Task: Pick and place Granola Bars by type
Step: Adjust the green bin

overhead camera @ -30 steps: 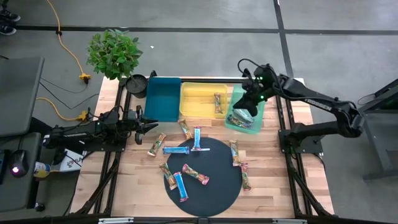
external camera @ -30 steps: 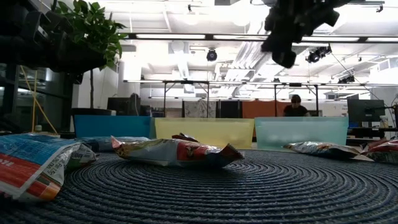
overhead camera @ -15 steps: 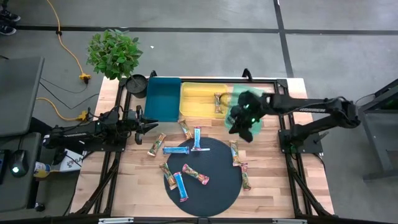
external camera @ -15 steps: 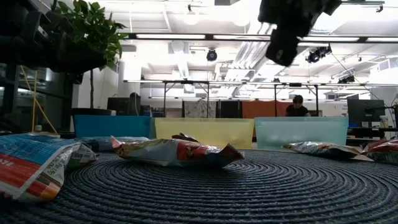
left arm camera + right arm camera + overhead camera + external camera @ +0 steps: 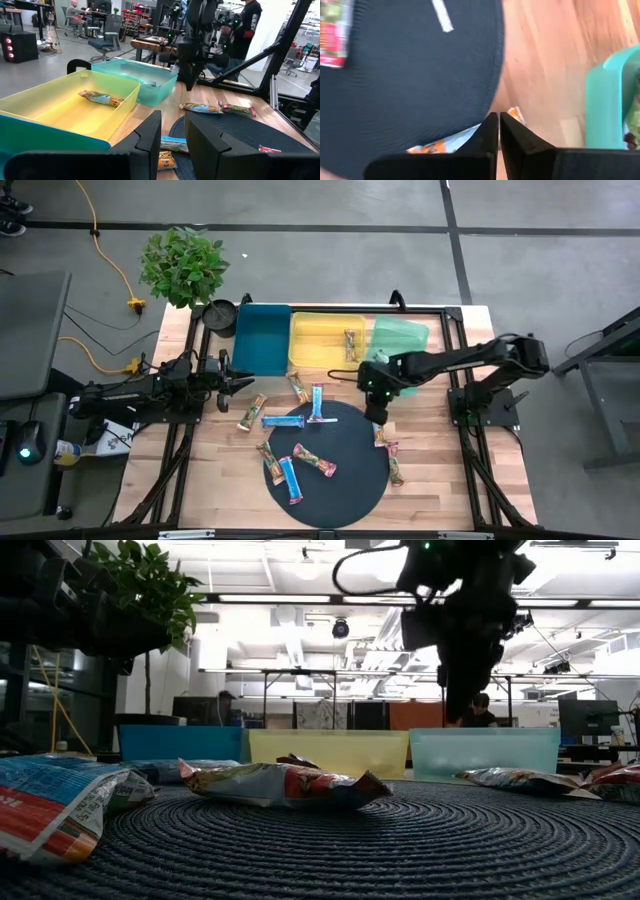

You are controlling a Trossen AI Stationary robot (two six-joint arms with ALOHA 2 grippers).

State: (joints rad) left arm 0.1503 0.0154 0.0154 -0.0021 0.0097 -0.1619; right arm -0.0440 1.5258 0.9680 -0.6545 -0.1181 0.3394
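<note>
Granola bar point(image 5: 377, 425) lies on the round mat's right edge, long axis toward the table's front, just below the right gripper point(image 5: 378, 406), jaws shut and empty; left arm farther.

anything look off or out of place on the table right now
Nothing is spilled or damaged. The teal tray is empty, though blue granola bars lie loose across the round mat and the wood beside it, pointing every way.

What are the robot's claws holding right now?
Nothing. The right claw is shut and empty, above the dark round mat's edge near the green tray. The left claw waits beside the teal tray, holding nothing.
</note>
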